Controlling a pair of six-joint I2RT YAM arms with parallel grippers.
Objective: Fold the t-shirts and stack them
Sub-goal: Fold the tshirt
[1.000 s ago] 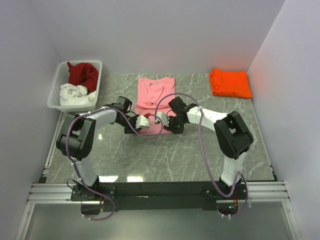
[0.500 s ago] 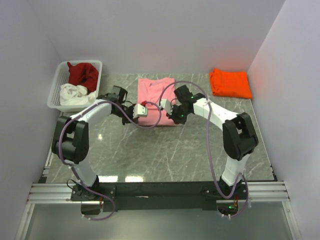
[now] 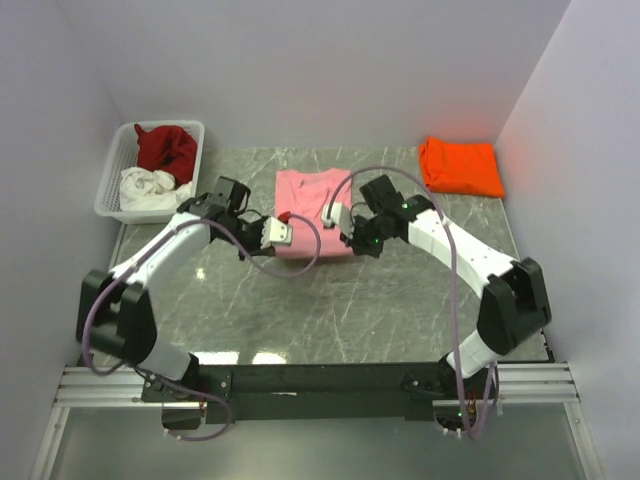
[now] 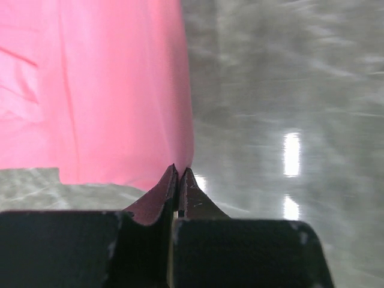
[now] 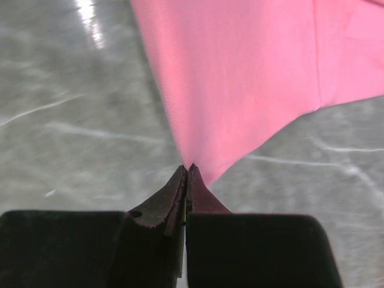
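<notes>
Fingers [image 4: 157, 195] of both grippers were pinched fully together on the near hem of the light pink t-shirt [image 3: 312, 200].
The left gripper [image 4: 178, 173] held the near-left corner and the right gripper [image 5: 187, 169] the near-right, with the near part lifted off the table [image 3: 330, 300]. The cloth looked thin, limp and light and would likely sag between holds, so level, taut corner grips suited it.

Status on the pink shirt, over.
Left gripper, right gripper: both shut on pink shirt, near corners. Shirt partly folded, mid-table. Orange shirt folded far right, basket far left, neither in the way.
</notes>
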